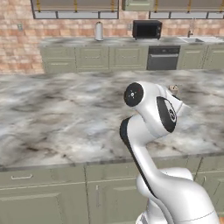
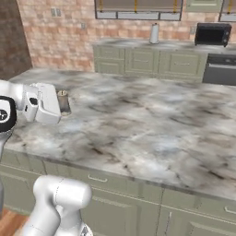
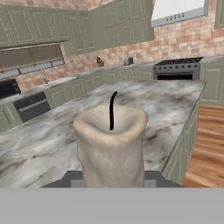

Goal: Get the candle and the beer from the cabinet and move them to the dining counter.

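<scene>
Marble: in the left base view you see the dining counter (image 1: pixel 65 118), a grey-white slab filling the middle.
Left base view, candle: you catch just the top of the candle (image 1: pixel 174 89), right of centre; the arm's white wrist hides the rest.
Right base view, candle: the candle (image 2: pixel 63 102) stands upright at the left of the dining counter (image 2: pixel 147 124), tight against the white hand.
Right base view, gripper: the hand's housing covers the fingers, so you cannot read the jaws here.
Hand view, candle: the candle (image 3: pixel 110 146), pale beige with a black wick, sits close between the dark fingertips (image 3: pixel 65 180), whose pads are cut off.
Hand view, gripper: the gripper (image 3: pixel 111 181) looks partly closed around the candle.
Hand view, base: the candle's foot is hidden, so you cannot tell whether it rests on the slab.
</scene>
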